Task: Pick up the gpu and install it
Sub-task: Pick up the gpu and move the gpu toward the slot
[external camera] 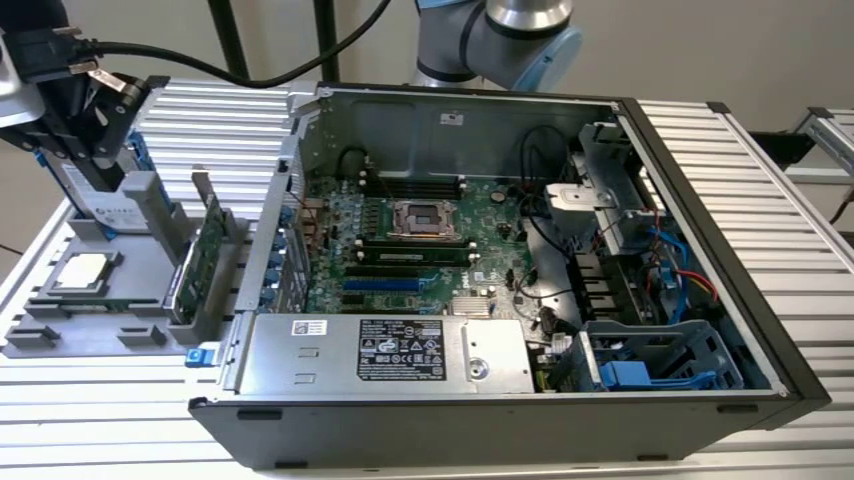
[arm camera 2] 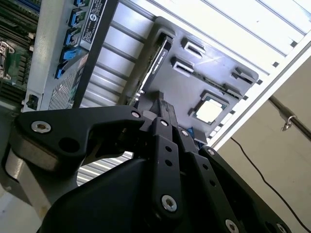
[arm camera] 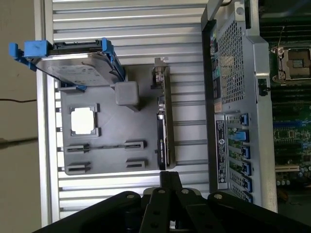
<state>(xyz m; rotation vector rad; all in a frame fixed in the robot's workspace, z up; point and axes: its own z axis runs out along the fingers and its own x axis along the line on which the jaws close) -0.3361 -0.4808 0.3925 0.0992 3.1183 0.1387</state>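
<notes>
So the pincer [arm camera: 170, 178] is hanging above the grey tray [arm camera: 112, 121] on the table [external camera: 747, 180]. Going by both wrist views, its fingers are sitting pressed together with nothing between them. The gpu [arm camera: 163, 121] is standing on edge in its slot in that tray, along the side nearest the computer case [external camera: 467, 430]. It's not being touched by anything.

My take is that the arm is lining up for the grab, and here's what I'm thinking matters for doing it well:

- The pincer is needing to open wider than the card plus its black cooler before it's going anywhere near it.
- It should be coming down square to the card's top edge, around the middle of its length, so the board isn't twisting in the slot.
- The fingers should be landing on the cooler and board faces, not on the metal bracket end.
- The lift should be going straight up out of the slot, since any sideways drag is probably going to jam it or tip the tray.

Counting what's lying around:

- one gpu
- one hard drive [arm camera: 73, 65] with blue rails, standing in the tray
- one CPU chip [arm camera: 82, 120], lying flat in its pocket
- one tray
- one open case, with one motherboard [external camera: 487, 270] showing inside
- one pincer
</notes>
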